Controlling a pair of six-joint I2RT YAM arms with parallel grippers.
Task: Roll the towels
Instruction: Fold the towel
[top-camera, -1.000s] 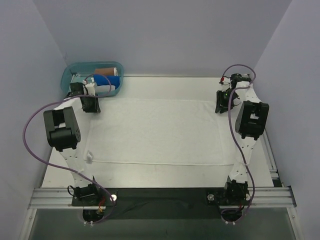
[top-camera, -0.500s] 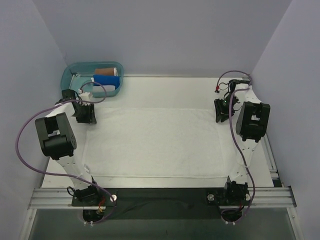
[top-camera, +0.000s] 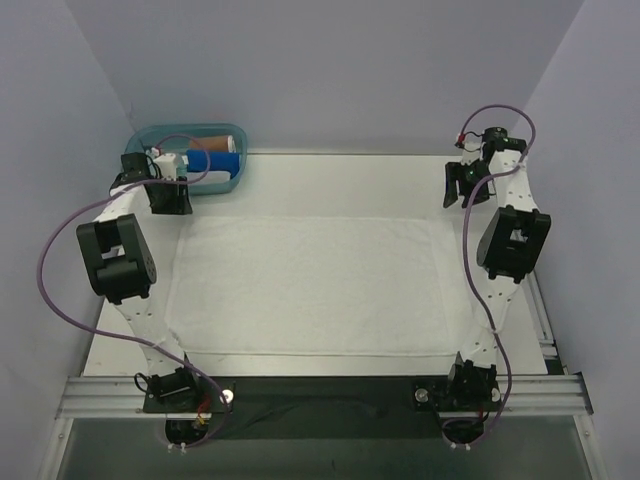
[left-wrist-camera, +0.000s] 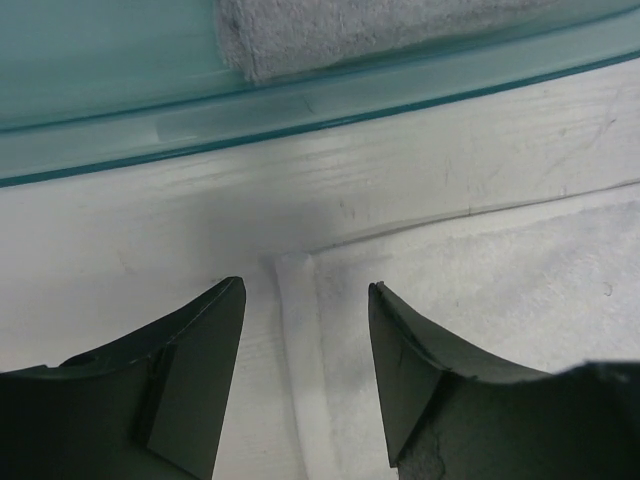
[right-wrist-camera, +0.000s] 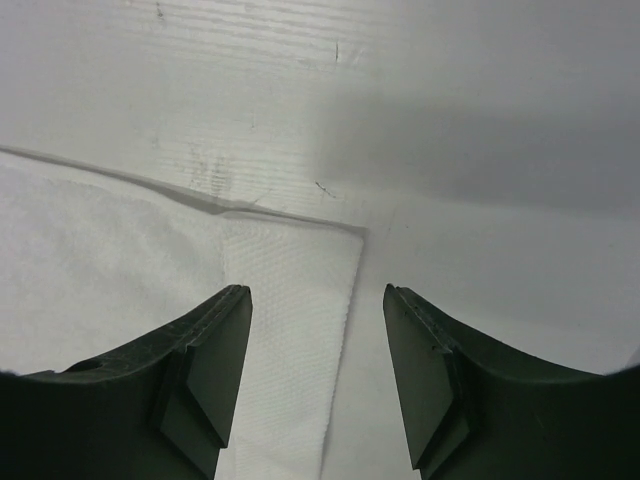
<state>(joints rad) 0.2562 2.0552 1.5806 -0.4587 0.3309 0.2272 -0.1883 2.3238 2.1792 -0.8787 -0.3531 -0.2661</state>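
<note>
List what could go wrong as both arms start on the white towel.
The left gripper hangs open close to the teal bin; a drift could bump it. The towel lies flat, so the right gripper or the left may catch only its thin hem and slip, and the roll could start crooked.

Overhead view of the rig. A white towel (top-camera: 305, 285) lies spread flat at the centre of the pale worktop (top-camera: 340, 175), its long edges running left to right. The left gripper (top-camera: 171, 203) sits just beyond the towel's upper-left corner, beside a teal bin (top-camera: 134, 148) in the upper left of the frame. The bin holds a blue roll (top-camera: 215, 163) and a brown roll (top-camera: 212, 142). The right gripper (top-camera: 457, 190) sits above and to the right of the towel's upper-right corner, over bare worktop.
</note>
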